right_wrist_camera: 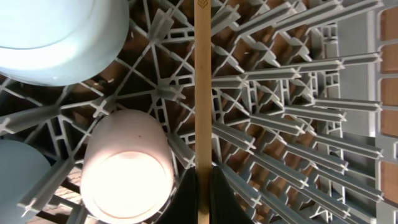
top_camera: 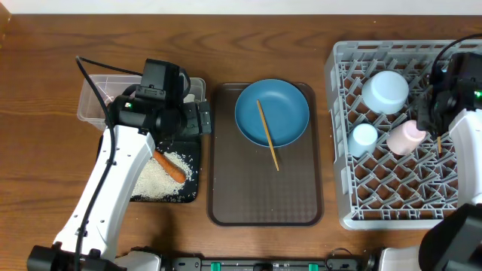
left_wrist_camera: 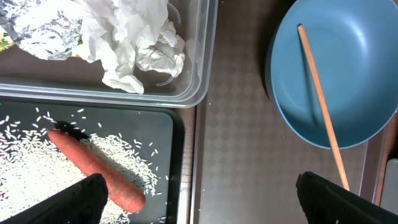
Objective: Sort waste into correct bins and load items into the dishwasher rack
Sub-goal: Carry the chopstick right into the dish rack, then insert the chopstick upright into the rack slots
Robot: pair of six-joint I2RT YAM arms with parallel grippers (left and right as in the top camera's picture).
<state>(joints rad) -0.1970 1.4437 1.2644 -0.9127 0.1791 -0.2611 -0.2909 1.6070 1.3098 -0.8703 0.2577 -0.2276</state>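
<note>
My left gripper [left_wrist_camera: 205,202] is open and empty, above the edge between the black tray [left_wrist_camera: 168,137] and the brown serving tray; in the overhead view it is [top_camera: 200,119]. The carrot [left_wrist_camera: 93,168] lies on rice [left_wrist_camera: 25,162] in the black tray. Crumpled paper [left_wrist_camera: 137,37] and a wrapper [left_wrist_camera: 43,31] lie in the clear tub [left_wrist_camera: 199,74]. One chopstick [top_camera: 267,135] lies across the blue plate [top_camera: 271,113]. My right gripper [right_wrist_camera: 203,193] is shut on the other chopstick [right_wrist_camera: 203,81], over the rack [right_wrist_camera: 298,124].
The rack [top_camera: 407,203] holds the white bowl [top_camera: 385,90], the light blue cup [top_camera: 364,138] and the pink cup [top_camera: 407,137], which is just left of my right gripper. The plate sits on the brown serving tray [top_camera: 263,196], between the black tray and the rack.
</note>
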